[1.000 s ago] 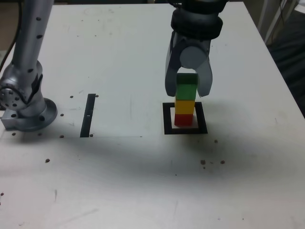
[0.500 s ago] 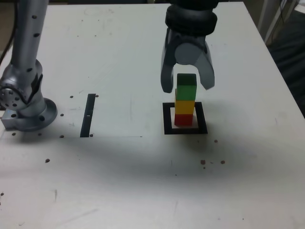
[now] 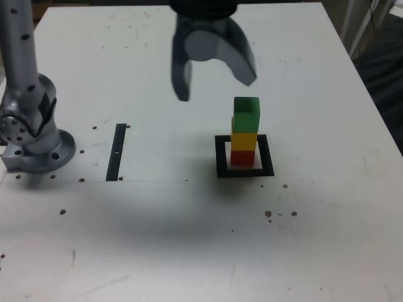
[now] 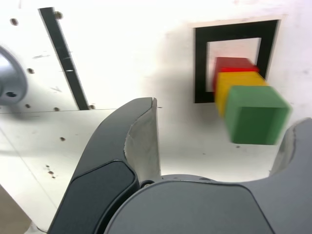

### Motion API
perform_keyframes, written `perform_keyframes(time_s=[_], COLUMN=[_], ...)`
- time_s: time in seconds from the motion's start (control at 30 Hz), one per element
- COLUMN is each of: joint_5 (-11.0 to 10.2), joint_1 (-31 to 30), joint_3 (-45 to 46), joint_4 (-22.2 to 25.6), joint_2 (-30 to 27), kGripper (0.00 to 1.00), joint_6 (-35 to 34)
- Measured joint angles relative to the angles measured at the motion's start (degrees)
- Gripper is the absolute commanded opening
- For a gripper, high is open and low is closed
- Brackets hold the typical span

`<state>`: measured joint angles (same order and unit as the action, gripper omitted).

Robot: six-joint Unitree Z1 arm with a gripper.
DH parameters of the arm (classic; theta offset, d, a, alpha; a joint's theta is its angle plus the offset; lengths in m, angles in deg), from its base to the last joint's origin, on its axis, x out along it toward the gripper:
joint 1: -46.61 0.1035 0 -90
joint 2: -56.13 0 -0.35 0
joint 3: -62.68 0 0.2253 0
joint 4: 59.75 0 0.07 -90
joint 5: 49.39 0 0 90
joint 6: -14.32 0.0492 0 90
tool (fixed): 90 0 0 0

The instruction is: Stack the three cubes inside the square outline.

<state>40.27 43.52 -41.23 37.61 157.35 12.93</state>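
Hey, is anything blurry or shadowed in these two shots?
Exterior view: the open grey gripper is motion-smeared, and a broad soft shadow darkens the white table. Wrist view: the green cube topping the stack looks soft-edged, while the black square outline stays crisp.

Robot lab test bench

A bare white table with drilled holes carries a bolted arm base, well apart from the claw.
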Motion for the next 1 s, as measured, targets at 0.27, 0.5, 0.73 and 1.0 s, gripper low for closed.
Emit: perform_keyframes(time_s=[0.27, 0.5, 0.73, 1.0], joint_5=[-0.17, -0.15, 0.41, 1.95], joint_1=[0.00, 0.00, 0.00, 0.00], joint_3=[14.23, 26.19, 36.12, 45.68], joint_4=[-5.94, -11.49, -17.25, -24.36], joint_2=[-7.36, -12.21, -14.53, -16.03], kGripper=[1.00, 1.00, 1.00, 1.00], joint_6=[-1.16, -2.14, -2.38, -2.48])
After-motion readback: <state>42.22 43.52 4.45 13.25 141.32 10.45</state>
